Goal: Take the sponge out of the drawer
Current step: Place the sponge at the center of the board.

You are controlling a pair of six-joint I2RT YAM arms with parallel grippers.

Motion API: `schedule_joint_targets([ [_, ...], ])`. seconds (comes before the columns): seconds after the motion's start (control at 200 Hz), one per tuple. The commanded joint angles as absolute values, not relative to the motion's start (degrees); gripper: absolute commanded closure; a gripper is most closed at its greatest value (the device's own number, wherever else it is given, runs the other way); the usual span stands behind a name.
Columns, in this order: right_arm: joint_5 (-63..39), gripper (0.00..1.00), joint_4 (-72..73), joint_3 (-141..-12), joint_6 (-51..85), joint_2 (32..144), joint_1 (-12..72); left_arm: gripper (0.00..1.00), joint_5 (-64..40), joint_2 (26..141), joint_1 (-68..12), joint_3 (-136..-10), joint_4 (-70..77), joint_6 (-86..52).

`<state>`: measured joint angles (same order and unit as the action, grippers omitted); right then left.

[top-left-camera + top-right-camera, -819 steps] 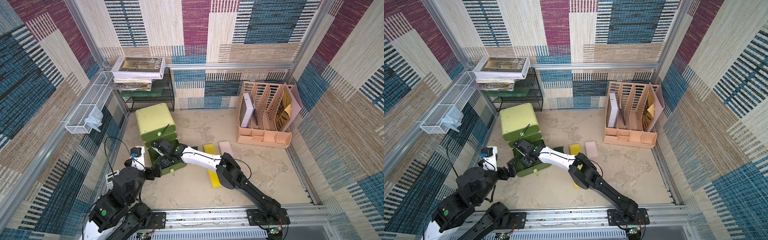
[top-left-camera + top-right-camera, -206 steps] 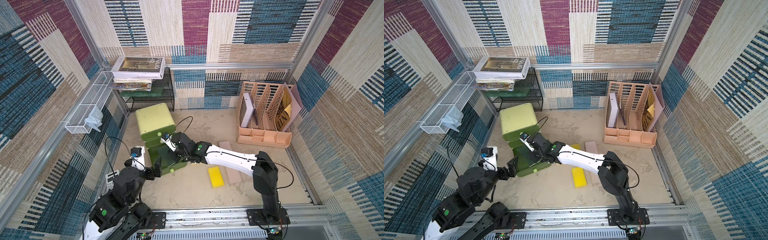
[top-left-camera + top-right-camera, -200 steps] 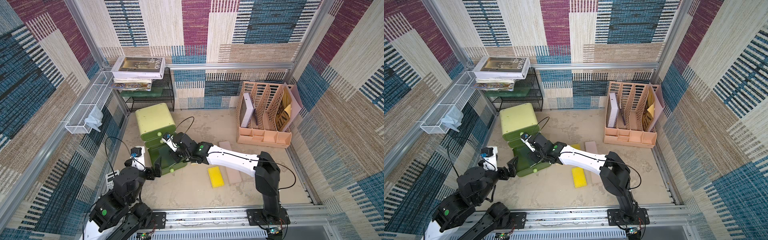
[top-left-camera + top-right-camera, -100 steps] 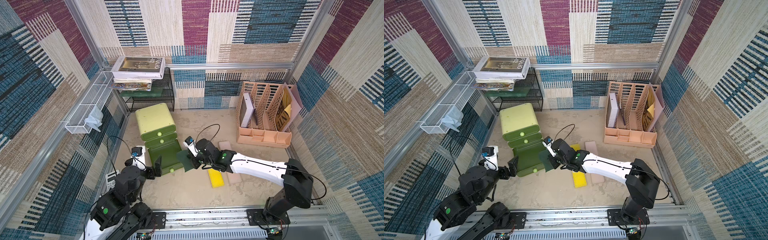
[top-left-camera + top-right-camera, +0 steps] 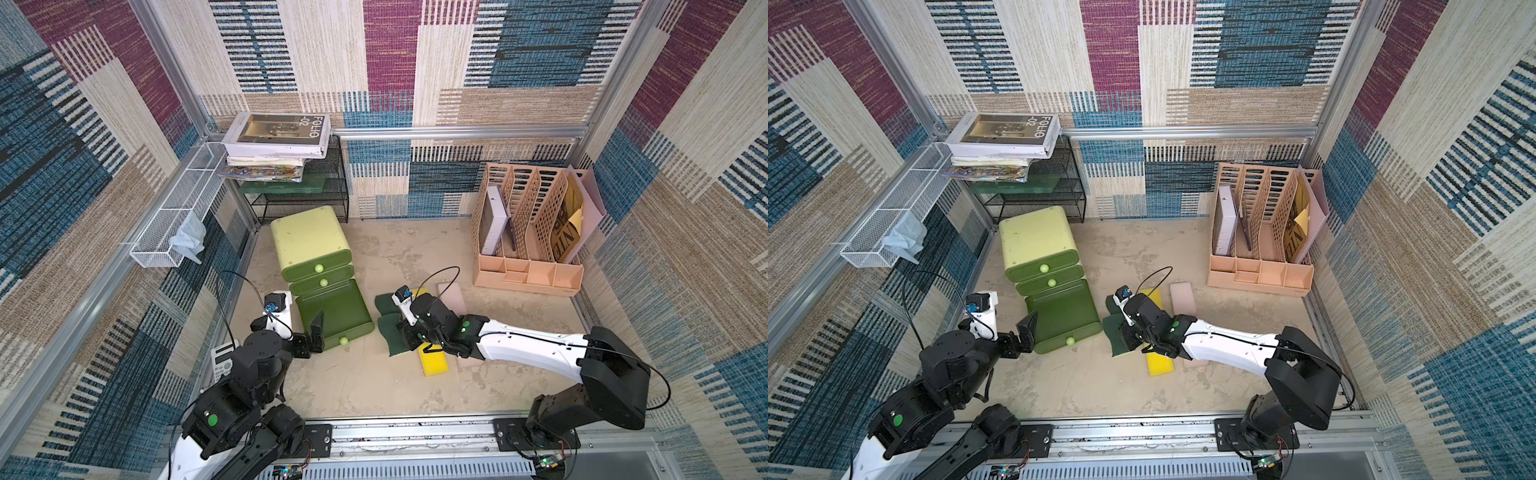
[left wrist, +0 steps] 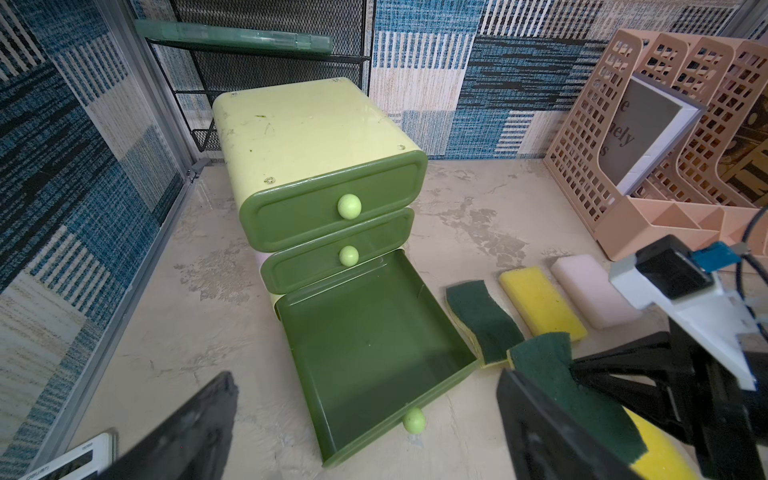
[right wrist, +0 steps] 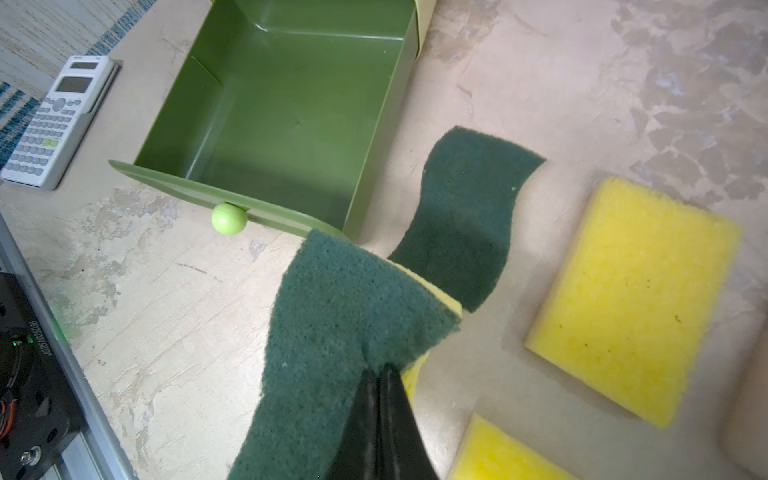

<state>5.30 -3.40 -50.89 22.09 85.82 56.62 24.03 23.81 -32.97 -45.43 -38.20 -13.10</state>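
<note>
The right arm (image 5: 519,345) reaches low over the worktop (image 5: 374,386), right claw (image 7: 376,370) clamped on a green-topped yellow sponge (image 7: 332,324) beside the pulled-out dark-green drawer (image 7: 270,104); left claw (image 5: 314,337) spread wide, empty.

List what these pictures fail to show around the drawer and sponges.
- Closed upper drawers: contents hidden by their fronts, every view.
- Right gripper: tips buried in the fold of the held sponge, right wrist view; its own wrist covers them in both top views.
- Pink sponge: partly under the right arm in a top view; cut by the frame edge in right wrist view.
</note>
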Motion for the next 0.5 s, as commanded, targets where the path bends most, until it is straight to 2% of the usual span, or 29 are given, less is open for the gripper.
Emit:
schedule_joint_targets([
  [0.0,5.06,1.00,-1.02,-49.00,25.58,85.95,56.60,0.00,24.18,23.86,-32.96,-45.56,-37.09,-12.83],
  [0.496,3.52,1.00,-0.55,-45.89,30.84,88.03,57.30,0.00,23.91,23.91,-32.96,-45.58,-37.07,-12.89],
])
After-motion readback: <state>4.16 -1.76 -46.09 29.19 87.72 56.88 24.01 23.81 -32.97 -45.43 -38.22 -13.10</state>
